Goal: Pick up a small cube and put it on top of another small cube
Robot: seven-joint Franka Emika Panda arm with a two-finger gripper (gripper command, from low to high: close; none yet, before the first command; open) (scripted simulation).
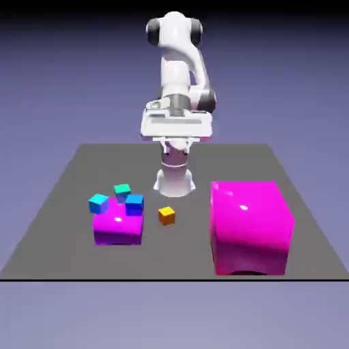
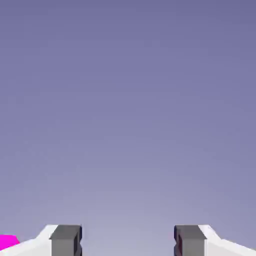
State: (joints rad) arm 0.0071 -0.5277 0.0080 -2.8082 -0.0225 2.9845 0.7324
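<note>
Rendered scene, arm raised above a dark grey surface point(image 1: 61, 204). The white arm point(image 1: 178, 75) stands near the middle of the surface, folded high. Its jaws point(image 2: 128, 240) cannot be made out in the exterior view; in the hand view only two small grey fingertips point(image 2: 66, 239) show at the bottom edge, cut off by the frame, well apart and with nothing between them: wide open and empty. The rest of that view is plain blue-violet backdrop, save a magenta sliver point(image 2: 8, 241) at the lower left corner, too small to identify.

Toward the exterior view's left, a small glossy magenta block point(image 1: 118, 225) lies mid-surface. Three small cubes cluster at its far edge: a cyan cube point(image 1: 99, 202), a teal cube point(image 1: 122, 190) and a blue cube point(image 1: 134, 203). Whether they rest on the block or behind it cannot be told. A small orange cube point(image 1: 166, 215) sits alone just beside the block, on the bare surface. Toward the exterior view's right, a large glossy magenta block point(image 1: 251, 225) with rounded edges reaches the near edge; its base is in shadow.
</note>
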